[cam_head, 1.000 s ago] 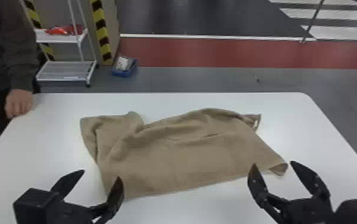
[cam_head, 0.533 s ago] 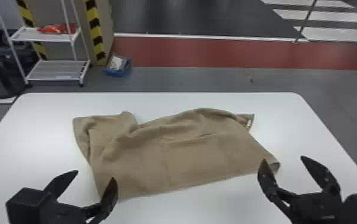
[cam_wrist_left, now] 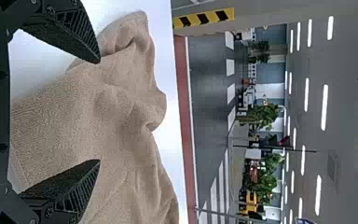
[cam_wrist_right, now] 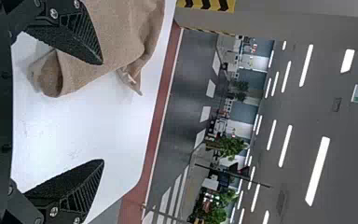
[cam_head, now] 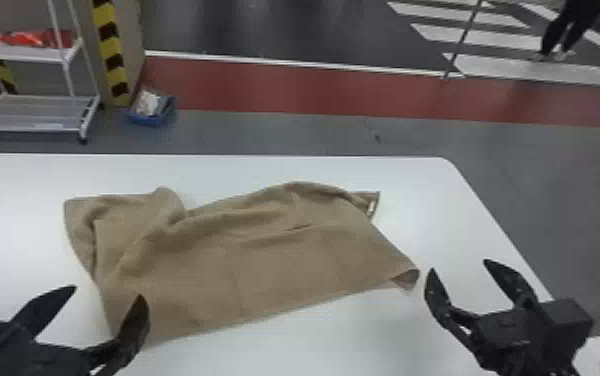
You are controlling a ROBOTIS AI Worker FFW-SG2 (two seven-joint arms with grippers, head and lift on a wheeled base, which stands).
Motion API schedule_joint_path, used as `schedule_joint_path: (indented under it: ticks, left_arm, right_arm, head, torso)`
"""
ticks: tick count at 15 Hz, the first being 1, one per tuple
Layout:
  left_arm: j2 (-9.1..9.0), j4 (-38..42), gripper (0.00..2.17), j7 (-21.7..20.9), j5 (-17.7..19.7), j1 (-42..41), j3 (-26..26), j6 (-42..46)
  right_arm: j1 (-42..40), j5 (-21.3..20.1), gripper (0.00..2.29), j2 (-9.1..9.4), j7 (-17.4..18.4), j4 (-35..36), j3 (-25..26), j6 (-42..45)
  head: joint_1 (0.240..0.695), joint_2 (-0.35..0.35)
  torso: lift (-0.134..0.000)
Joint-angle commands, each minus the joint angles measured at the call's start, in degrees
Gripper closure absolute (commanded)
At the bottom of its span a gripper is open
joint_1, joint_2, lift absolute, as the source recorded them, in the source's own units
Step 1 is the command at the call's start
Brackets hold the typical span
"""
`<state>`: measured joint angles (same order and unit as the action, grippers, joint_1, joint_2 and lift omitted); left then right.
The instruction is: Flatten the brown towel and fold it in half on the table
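— Your grippers first?
— Left gripper: fingers well apart, nothing pinched. It hangs at the near left front of the towel; the left wrist view has cloth behind the gap. Contact with the cloth: cannot tell.
— And the other?
— Right gripper: also spread wide, holding nothing. Over the table, toward its right edge, just beside the towel's near right corner.
— The towel itself?
— Brown, lying on the table between its far edge and my grippers, not flat. Front part fairly smooth, with faint creases; its front edge slants, the right end nearer the table's far edge than the left. Back part rumpled, a long soft ridge running across it. Left end bunched, a raised fold toward the far edge. Near right corner curled. Far right corner: a small crumpled flap with a pale tag. Not folded in half.
— Past the table?
— Beyond the far edge, to the left: white rack, red bundle on its upper shelf. Beside it a column striped yellow and black, blue bin on the floor near its foot. Further out, a red floor band.
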<state>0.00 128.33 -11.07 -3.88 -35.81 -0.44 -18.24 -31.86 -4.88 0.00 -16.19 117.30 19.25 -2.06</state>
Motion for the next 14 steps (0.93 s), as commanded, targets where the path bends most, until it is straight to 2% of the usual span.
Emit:
schedule_joint_path:
  ticks: [1,7,11,14]
  left_arm:
    - [-0.15,-0.1,0.13,0.0,0.2,0.6,0.0,0.0]
    - [-0.15,-1.9,0.13,0.1,0.1,1.8,0.0,-0.2]
    - [-0.15,-2.9,0.13,0.1,-0.2,2.4,0.1,-0.4]
    - [-0.15,-3.4,0.13,0.1,-0.2,2.9,0.1,-0.4]
  right_arm:
    - [1.5,0.1,0.15,-0.53,-0.1,-3.5,1.8,0.7]
    - [6.9,-0.4,0.15,-4.13,-0.1,-12.8,3.3,1.9]
    - [11.1,-3.4,0.17,-4.57,-0.1,-17.3,2.2,1.6]
    - [13.1,-5.8,0.17,-4.75,-0.1,-18.6,-0.9,-0.4]
  head:
    - [0.695,-0.230]
    - [0.695,-0.283]
    - [0.695,-0.290]
    - [0.695,-0.275]
  torso:
    - [-0.128]
    - [-0.128]
    - [-0.128]
    - [-0.128]
